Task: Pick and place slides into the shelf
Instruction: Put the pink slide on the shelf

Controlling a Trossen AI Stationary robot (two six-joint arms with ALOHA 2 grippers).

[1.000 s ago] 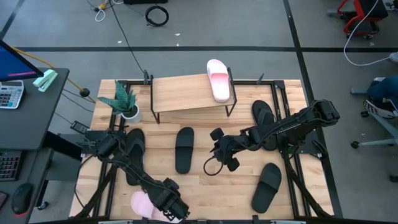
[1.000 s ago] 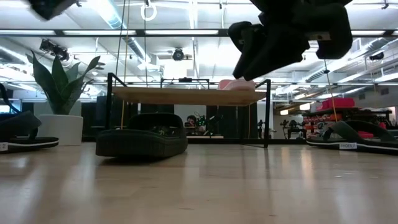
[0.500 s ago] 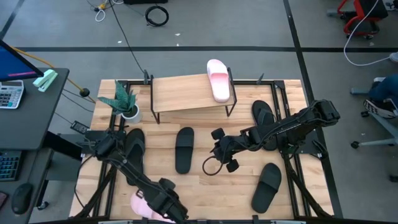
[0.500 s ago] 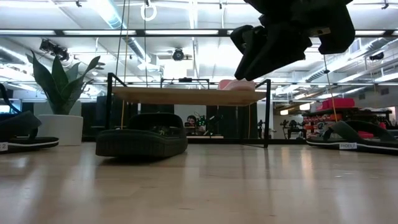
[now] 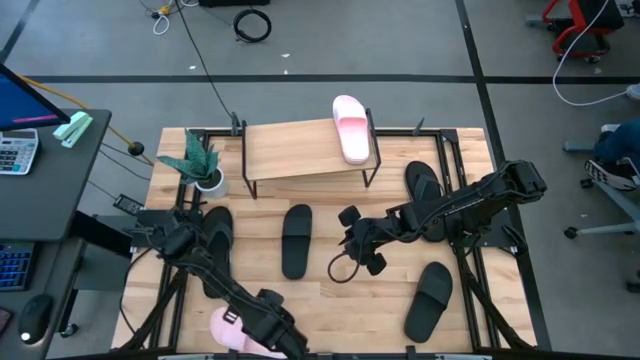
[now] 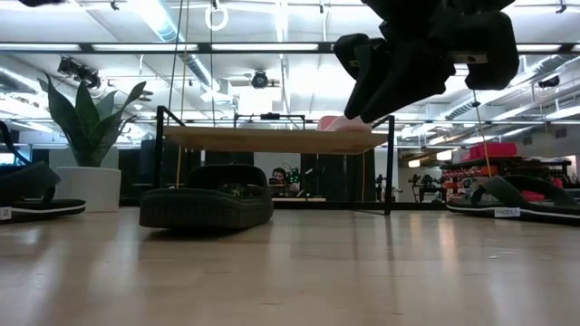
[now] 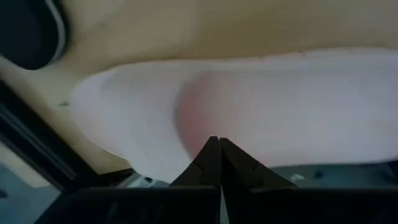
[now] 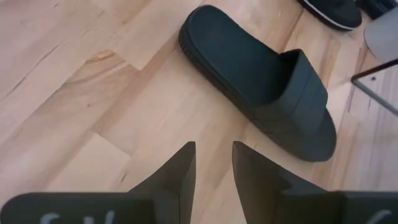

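Your left tool (image 5: 272, 335) sits clenched at the pale pink wide-strap slide (image 5: 228, 326) on the desk's near edge, though no grasp shows. Your right tool (image 5: 352, 243) hangs released beside the black slide (image 5: 296, 240), below the low wooden-topped shelf (image 5: 300, 148). Next, you probably need a firm grip before lifting.
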